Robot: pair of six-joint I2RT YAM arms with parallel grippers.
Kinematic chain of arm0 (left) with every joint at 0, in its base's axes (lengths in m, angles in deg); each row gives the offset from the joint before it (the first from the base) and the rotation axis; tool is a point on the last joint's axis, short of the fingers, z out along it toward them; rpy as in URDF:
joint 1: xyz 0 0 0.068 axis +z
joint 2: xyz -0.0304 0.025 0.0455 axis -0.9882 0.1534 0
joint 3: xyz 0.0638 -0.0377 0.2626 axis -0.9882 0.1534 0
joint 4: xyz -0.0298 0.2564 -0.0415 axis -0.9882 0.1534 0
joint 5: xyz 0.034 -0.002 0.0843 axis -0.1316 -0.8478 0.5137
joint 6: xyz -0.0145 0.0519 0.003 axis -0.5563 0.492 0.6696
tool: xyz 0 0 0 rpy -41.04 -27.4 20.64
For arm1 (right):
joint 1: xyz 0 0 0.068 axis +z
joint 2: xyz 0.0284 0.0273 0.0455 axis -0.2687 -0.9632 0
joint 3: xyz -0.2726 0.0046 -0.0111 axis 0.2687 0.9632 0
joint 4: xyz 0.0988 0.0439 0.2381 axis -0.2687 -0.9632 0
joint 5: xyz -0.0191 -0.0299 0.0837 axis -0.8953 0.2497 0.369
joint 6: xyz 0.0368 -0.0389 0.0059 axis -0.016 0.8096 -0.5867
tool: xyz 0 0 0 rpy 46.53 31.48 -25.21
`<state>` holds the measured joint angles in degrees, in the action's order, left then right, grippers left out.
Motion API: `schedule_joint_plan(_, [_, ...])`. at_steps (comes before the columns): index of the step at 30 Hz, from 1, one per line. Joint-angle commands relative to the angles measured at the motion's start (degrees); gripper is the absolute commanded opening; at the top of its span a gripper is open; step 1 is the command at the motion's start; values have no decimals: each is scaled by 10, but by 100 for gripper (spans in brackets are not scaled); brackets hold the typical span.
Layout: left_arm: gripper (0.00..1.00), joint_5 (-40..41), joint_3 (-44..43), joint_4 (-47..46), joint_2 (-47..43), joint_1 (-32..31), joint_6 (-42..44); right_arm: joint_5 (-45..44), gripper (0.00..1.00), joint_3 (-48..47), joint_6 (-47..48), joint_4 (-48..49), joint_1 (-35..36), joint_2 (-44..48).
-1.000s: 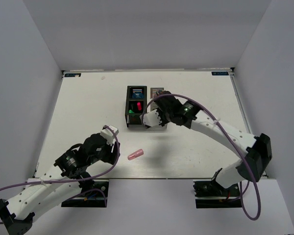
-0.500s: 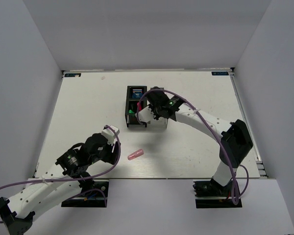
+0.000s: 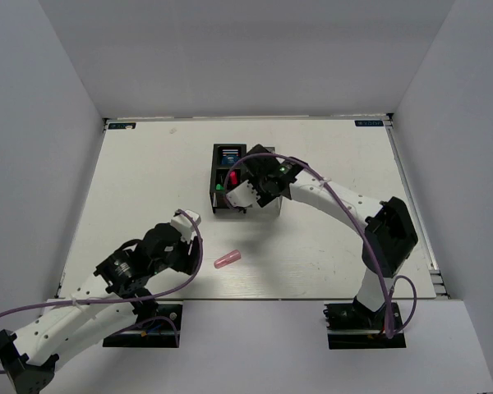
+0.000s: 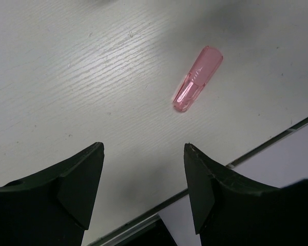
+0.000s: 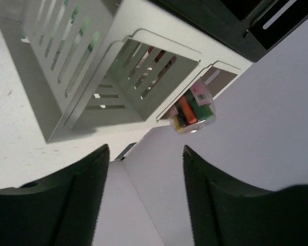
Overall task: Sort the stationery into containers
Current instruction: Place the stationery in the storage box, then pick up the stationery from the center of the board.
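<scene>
A pink translucent stick (image 3: 228, 259) lies on the table near the front edge. In the left wrist view the stick (image 4: 197, 78) lies ahead and to the right of my left gripper (image 4: 143, 154), which is open and empty well above the table. That gripper (image 3: 187, 234) is left of the stick. The containers (image 3: 215, 182) stand mid-table. The black bins hold a blue tape roll (image 3: 228, 153), a red piece (image 3: 232, 176) and a green piece (image 3: 220, 188). My right gripper (image 3: 245, 193) is over the white bins (image 5: 82, 77), open and empty (image 5: 146, 154). A clear bundle of orange, green and yellow pieces (image 5: 192, 110) shows at the white bin's rim.
White walls enclose the table on three sides. The table's front edge (image 4: 267, 143) runs close under the left gripper. The right arm's purple cable (image 3: 329, 185) arcs over the table right of the bins.
My right arm has swung left and turned over the bins, its elbow drawn in toward the middle. The left arm and the pink stick have not moved.
</scene>
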<state>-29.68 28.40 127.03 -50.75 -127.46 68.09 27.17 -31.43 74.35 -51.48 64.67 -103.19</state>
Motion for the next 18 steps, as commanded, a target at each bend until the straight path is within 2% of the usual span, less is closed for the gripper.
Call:
schedule_joint_plan(1, [67,-14,8,-37,6,1,5,31,60,-71,-24,-67,-2,8])
schedule_joint_plan(2, [58,-20,11,-45,8,1,5,36,49,-83,-56,-79,-1,10])
schedule_joint_plan(3, [43,-32,14,-56,21,1,3,53,0,-111,-107,-90,-2,12])
schedule_joint_plan(4, [20,-50,14,-73,30,1,2,61,0,-126,-134,-108,-3,20])
schedule_joint_plan(5, [12,-59,5,-89,41,1,3,72,0,-144,-212,-124,-8,27])
schedule_joint_plan(6, [8,-78,-2,-103,50,1,3,121,0,-142,-256,-119,-11,38])
schedule_joint_plan(7, [7,-86,-7,-110,97,1,2,143,0,-119,-376,-118,-20,84])
schedule_joint_plan(8, [8,-105,-26,-116,115,-1,2,194,0,-107,-407,-121,-23,101])
schedule_joint_plan(9, [12,-120,-31,-144,147,-2,2,216,16,-63,-436,-120,-38,121])
schedule_joint_plan(10, [23,-126,-36,-154,182,-8,5,257,89,-11,-528,-113,-43,177])
schedule_joint_plan(11, [57,-137,-53,-162,217,-17,9,267,90,15,-554,-105,-44,198])
schedule_joint_plan(12, [64,-138,-60,-186,235,-27,16,279,90,78,-570,-82,-58,238])
schedule_joint_plan(13, [67,-135,-66,-191,267,-31,22,307,90,143,-607,-67,-64,278])
schedule_joint_plan(14, [71,-128,-88,-204,308,-37,26,308,72,175,-613,-29,-68,296])
schedule_joint_plan(15, [71,-118,-96,-211,326,-46,37,307,41,237,-622,-4,-78,330])
schedule_joint_plan(16, [71,-116,-104,-212,345,-49,40,309,4,282,-630,15,-84,343])
schedule_joint_plan(17, [71,-116,-133,-208,397,-51,44,308,0,299,-635,19,-87,370])
schedule_joint_plan(18, [71,-110,-150,-214,412,-57,47,308,0,326,-637,20,-89,376])
